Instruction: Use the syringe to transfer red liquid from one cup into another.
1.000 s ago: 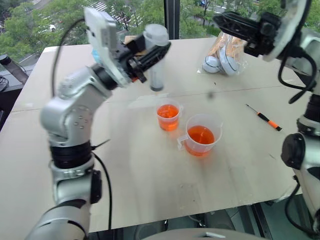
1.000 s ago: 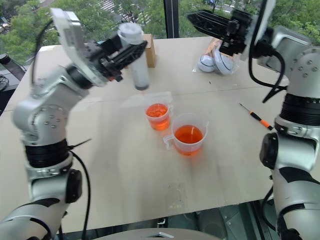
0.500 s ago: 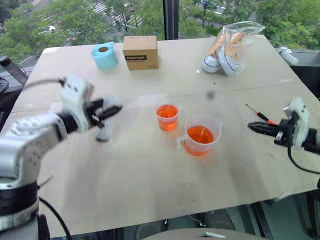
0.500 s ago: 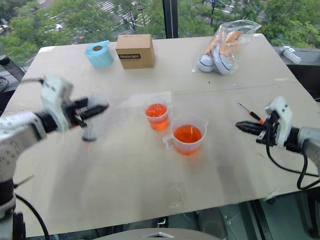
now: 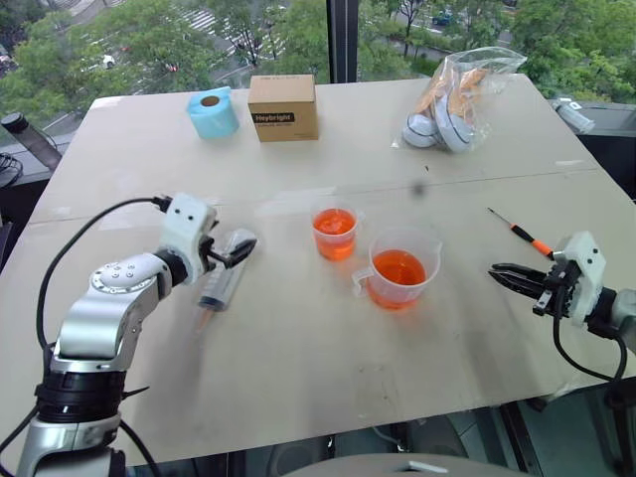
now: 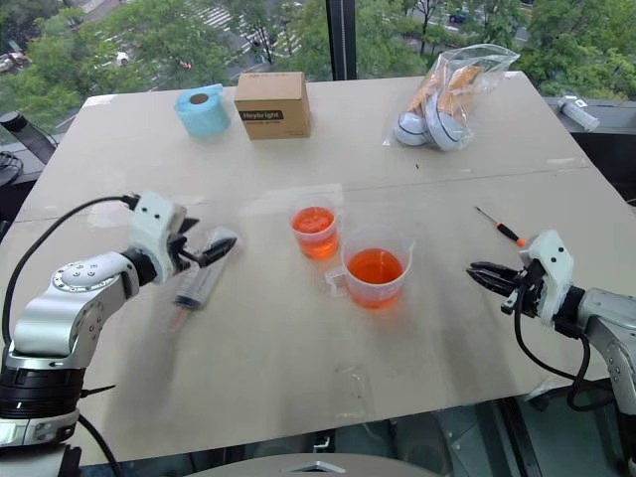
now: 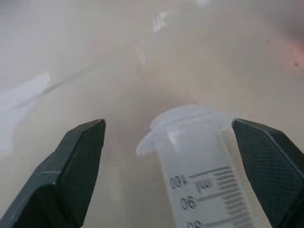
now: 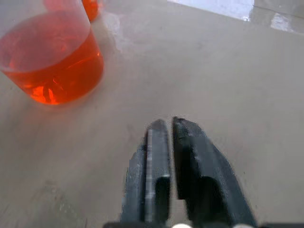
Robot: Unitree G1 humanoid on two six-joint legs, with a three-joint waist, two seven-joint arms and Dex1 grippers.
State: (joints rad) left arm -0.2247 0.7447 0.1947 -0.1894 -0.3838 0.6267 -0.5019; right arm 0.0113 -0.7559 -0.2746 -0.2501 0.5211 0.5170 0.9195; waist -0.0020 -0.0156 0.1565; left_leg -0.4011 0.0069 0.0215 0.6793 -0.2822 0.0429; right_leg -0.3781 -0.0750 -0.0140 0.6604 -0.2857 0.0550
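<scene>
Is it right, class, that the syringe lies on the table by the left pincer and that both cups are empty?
Not quite. The syringe does lie by the left pincer, but both cups hold red liquid, as the left eye view shows.

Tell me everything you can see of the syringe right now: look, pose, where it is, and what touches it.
The syringe is clear plastic with a wide barrel, printed graduations, a flanged open end and an orange-tinted tip. It lies tilted on the table, flanged end toward the left gripper, tip pointing toward the table's near edge. It sits well to the left of the two cups of red liquid. In the left wrist view the barrel sits between the open jaws, close against one finger; actual contact is unclear.
</scene>
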